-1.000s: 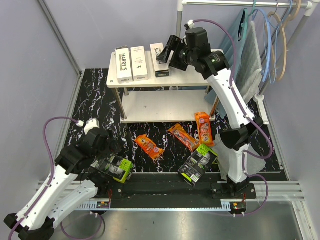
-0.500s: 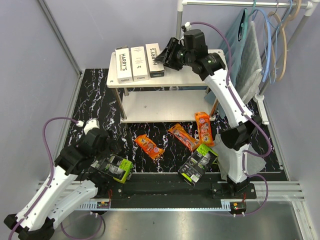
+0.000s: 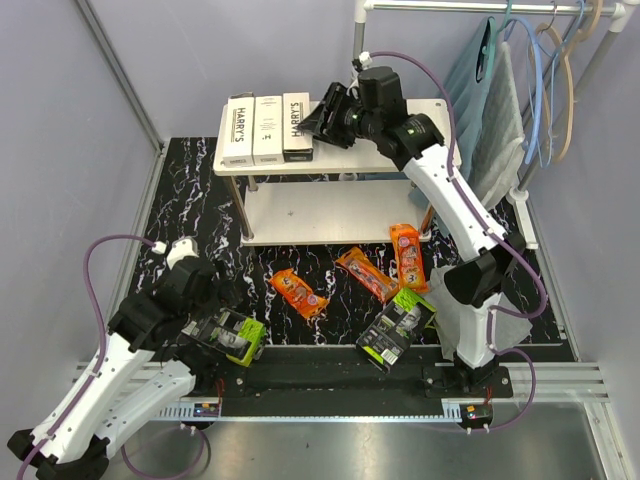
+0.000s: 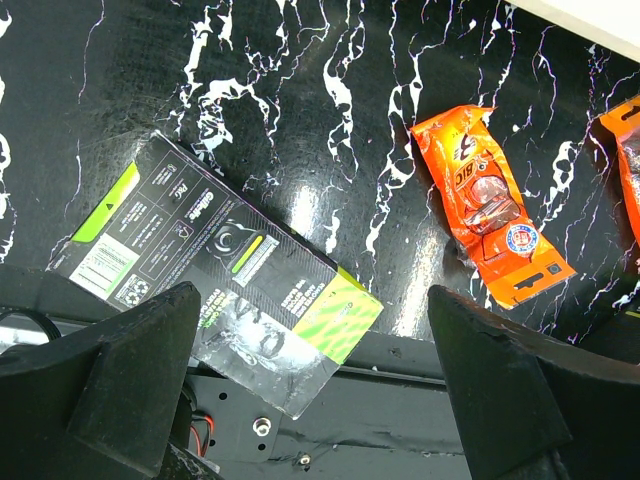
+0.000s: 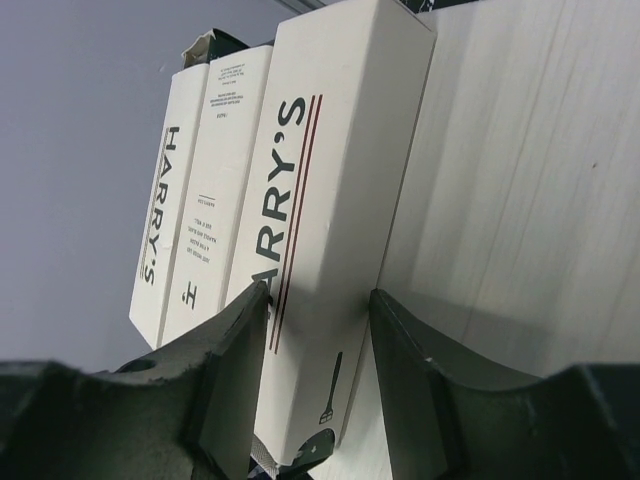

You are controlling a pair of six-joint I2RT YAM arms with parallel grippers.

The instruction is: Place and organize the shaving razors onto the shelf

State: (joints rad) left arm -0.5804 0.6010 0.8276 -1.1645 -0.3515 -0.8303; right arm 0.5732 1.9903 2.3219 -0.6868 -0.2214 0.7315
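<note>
Third box (image 3: 296, 127) nearer shelf's (image 3: 330, 160) left edge

Three HARRY'S boxes (image 3: 266, 128) side by side on shelf (image 3: 345, 160) top board, left end. On floor mat (image 3: 190, 220) before shelf: three flat packs (image 3: 366, 274) in row. Nearer arm bases: blister pack (image 3: 233, 335) left, second blister pack (image 3: 396, 328) right. Clothes rail (image 3: 520, 8) behind shelf, right.

Lower shelf board (image 3: 320, 212) free (boxes (image 3: 262, 128) crowd upper-left).

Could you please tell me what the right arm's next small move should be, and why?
Probably open the right gripper and draw back: its jaws flank the third Harry's box, which already lies flat on the shelf's top board, flush beside the other two boxes.
</note>
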